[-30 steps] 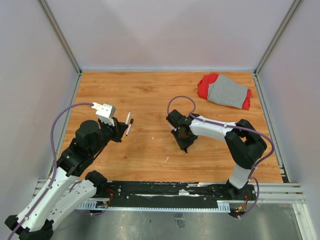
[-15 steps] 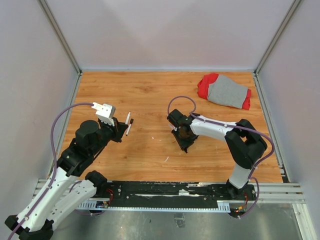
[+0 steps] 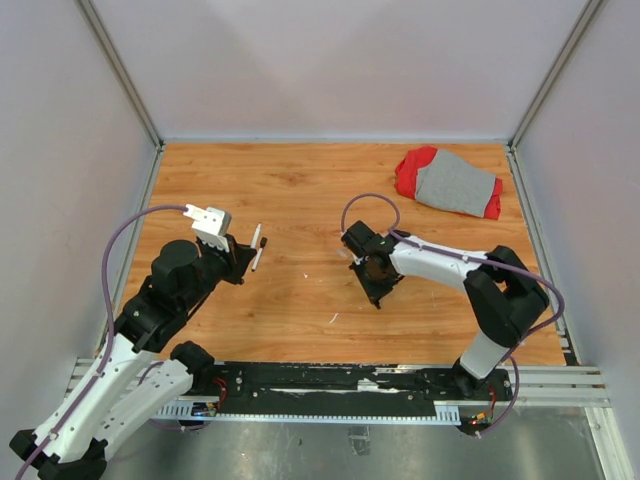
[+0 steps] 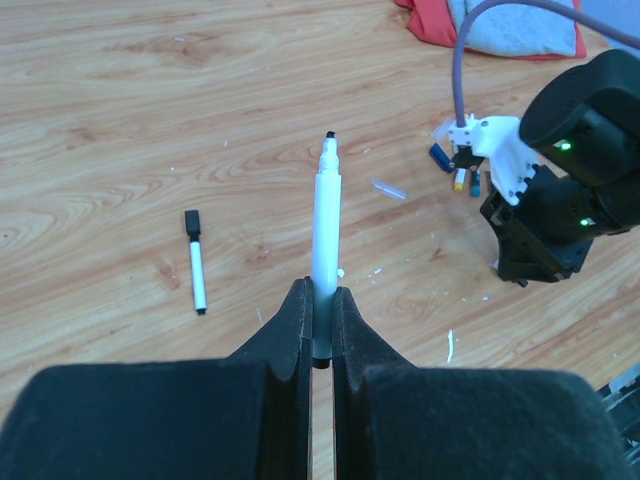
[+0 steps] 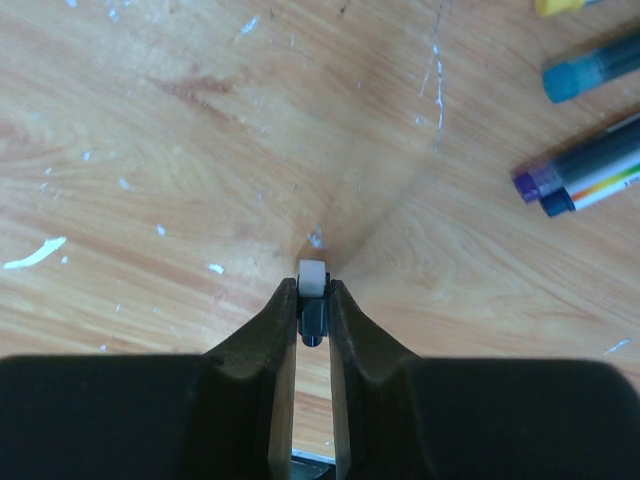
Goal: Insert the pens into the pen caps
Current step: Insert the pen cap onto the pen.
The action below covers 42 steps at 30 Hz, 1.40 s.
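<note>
Two claws are clenched, each on one half of a pair. Your left claw [image 4: 317,305] grasps a thin white-barrelled pen [image 4: 326,220] by its rear end, raised off the light wooden table [image 3: 300,190]. That leaves the dark tip bare beyond the fingers, ready, I judge, to take a cap. Your right claw [image 5: 313,292] pinches a short dark cap with a white end [image 5: 312,280] at its very fingertips, low over the boards right of centre. You cannot tell which end is open. Near it lie loose pens with blue, purple and yellow ends [image 5: 585,165], uncapped as far as you can see. A white pen with a black cap [image 4: 196,262] lies flat apart from them, seemingly done. The crumpled red and grey cloth [image 3: 450,182] sits far right, out of the way.
</note>
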Each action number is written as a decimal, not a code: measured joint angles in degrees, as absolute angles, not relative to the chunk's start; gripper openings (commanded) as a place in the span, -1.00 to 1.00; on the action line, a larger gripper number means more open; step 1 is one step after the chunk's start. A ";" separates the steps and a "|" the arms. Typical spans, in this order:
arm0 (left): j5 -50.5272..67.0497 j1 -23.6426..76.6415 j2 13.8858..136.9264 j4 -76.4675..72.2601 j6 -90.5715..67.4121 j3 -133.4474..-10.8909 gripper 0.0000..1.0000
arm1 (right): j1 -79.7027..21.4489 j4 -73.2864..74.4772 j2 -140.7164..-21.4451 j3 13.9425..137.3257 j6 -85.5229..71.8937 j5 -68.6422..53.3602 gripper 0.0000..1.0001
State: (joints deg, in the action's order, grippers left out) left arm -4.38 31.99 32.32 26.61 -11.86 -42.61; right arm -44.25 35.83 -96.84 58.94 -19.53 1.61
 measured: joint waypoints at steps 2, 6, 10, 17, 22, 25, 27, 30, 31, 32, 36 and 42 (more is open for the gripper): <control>-4.40 31.99 32.67 26.41 -11.88 -42.61 -0.99 | -44.10 35.68 -94.48 57.91 -19.16 1.52 -0.99; -4.36 31.99 34.17 25.76 -11.92 -42.61 -0.99 | -43.88 33.10 -87.20 55.22 -16.80 0.32 -0.99; -3.86 31.99 34.96 24.53 -12.56 -42.54 -0.99 | -43.88 29.43 -78.65 52.05 -14.96 -0.12 -0.99; 0.03 31.99 36.69 18.94 -14.68 -39.59 -0.99 | -43.40 25.04 -66.30 47.62 -15.00 0.58 -0.98; 1.89 31.99 38.09 15.55 -17.19 -36.62 -0.99 | -40.03 21.80 -61.60 44.36 -16.19 -1.61 -0.99; 3.25 32.29 39.03 13.21 -19.68 -34.83 -0.99 | -38.15 19.27 -58.04 41.78 -17.21 -3.16 -0.99; 3.20 33.47 39.64 11.64 -21.50 -33.61 -0.99 | -37.12 16.97 -55.59 40.10 -17.93 -4.51 -0.99; 2.57 36.80 41.08 9.85 -23.94 -32.25 -0.99 | -36.32 12.71 -52.38 37.74 -18.63 -6.35 -0.98; 1.91 38.54 41.87 9.02 -24.84 -31.90 -0.99 | -36.25 11.27 -51.72 37.12 -18.87 -6.85 -0.97; 1.26 40.07 42.59 8.25 -25.63 -31.68 -0.99 | -36.23 9.54 -51.09 36.29 -19.25 -7.38 -0.97; -1.41 46.61 45.91 4.62 -28.42 -30.89 -0.99 | -36.23 4.62 -48.97 32.80 -21.04 -7.84 -0.98; -4.56 49.87 50.57 -0.47 -30.13 -29.56 -0.99 | -35.73 2.92 -47.81 31.29 -24.45 -7.42 -0.99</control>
